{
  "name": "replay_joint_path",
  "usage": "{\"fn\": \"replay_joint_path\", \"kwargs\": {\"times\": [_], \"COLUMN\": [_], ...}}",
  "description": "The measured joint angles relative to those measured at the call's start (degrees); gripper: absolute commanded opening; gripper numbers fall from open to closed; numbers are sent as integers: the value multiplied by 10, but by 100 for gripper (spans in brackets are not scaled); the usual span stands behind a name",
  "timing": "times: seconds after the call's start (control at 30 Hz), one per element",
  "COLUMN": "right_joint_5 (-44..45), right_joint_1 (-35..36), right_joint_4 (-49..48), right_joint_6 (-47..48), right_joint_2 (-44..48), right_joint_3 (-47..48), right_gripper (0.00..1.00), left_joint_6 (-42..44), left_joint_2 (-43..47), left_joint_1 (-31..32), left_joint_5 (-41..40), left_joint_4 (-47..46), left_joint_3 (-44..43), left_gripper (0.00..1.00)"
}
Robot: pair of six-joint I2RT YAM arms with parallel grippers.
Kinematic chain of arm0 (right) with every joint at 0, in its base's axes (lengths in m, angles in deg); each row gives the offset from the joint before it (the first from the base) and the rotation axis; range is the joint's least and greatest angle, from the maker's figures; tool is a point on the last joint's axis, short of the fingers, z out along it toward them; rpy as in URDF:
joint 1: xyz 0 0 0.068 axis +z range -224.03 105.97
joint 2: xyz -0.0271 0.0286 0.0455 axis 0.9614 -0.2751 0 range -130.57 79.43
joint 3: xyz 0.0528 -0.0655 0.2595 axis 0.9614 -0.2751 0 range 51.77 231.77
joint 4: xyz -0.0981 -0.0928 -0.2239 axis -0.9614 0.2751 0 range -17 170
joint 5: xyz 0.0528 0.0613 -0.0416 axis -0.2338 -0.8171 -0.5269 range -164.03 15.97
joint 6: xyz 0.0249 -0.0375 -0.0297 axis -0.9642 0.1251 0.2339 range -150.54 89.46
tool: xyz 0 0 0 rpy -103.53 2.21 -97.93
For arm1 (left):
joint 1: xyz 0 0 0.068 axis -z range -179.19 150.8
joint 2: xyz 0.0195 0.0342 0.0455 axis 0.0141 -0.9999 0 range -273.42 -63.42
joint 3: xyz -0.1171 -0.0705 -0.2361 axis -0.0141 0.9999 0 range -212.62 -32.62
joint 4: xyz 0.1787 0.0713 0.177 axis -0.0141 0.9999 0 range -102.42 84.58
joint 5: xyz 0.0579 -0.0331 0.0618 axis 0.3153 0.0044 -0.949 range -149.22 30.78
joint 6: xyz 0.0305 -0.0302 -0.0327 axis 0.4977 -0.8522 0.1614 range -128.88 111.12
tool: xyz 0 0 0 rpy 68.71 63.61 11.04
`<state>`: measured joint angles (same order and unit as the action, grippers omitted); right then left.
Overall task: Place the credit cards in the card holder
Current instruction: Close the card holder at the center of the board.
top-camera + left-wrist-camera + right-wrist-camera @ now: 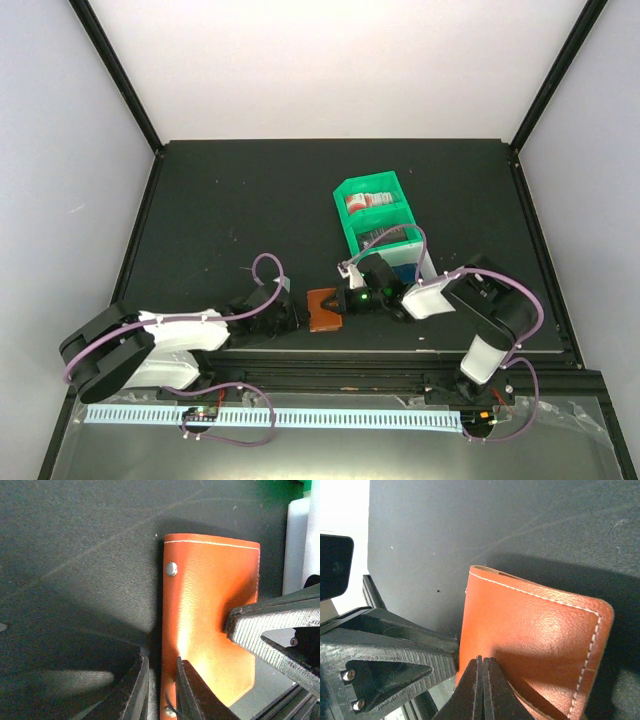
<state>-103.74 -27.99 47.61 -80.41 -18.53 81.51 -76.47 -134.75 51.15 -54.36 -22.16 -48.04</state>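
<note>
- The left gripper (161, 661), jaws narrowed to a slim gap, pinches the left edge of the brown leather card holder (210, 595), which lies flat on the black table (220, 220).
- The right gripper (482, 665), over the holder's right part, has its fingers pressed fully together, tips on the leather. Whether a thin flap is caught between them I cannot tell.
- Beyond and right of the holder, the red-and-white credit cards (370, 201) sit in the green plastic tray (350, 235), none loaded yet.
- Risk: opposing pulls could drag the holder out of the shallow left pinch, or the closed right tips could skid across the smooth leather and fail to open it.
</note>
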Motion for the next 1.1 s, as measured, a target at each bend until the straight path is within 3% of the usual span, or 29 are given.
{"fn": "replay_joint_path", "kwargs": {"times": [0.43, 0.57, 0.73, 0.97, 1.1], "right_joint_5": [-33, -39, -38, -38, -29], "right_joint_1": [-55, -57, -58, -68, -71], "right_joint_4": [-39, -39, -17, 2, 62], "right_joint_6": [-43, -47, -43, -40, -25], "right_joint_2": [-9, -12, 0, 23, 48], "right_joint_3": [-19, -16, -11, -15, -4], "right_gripper": [1, 4, 10, 15, 16], "left_joint_6": [1, 8, 25, 49, 59], "left_joint_2": [12, 12, 12, 8, -4], "left_joint_1": [0, 0, -1, -2, -3], "left_joint_5": [-15, -14, -5, 10, 19], "left_joint_4": [25, 27, 17, 6, -4], "left_joint_3": [-3, -5, -5, -6, -10], "left_gripper": [17, 23, 31, 32, 32]}}
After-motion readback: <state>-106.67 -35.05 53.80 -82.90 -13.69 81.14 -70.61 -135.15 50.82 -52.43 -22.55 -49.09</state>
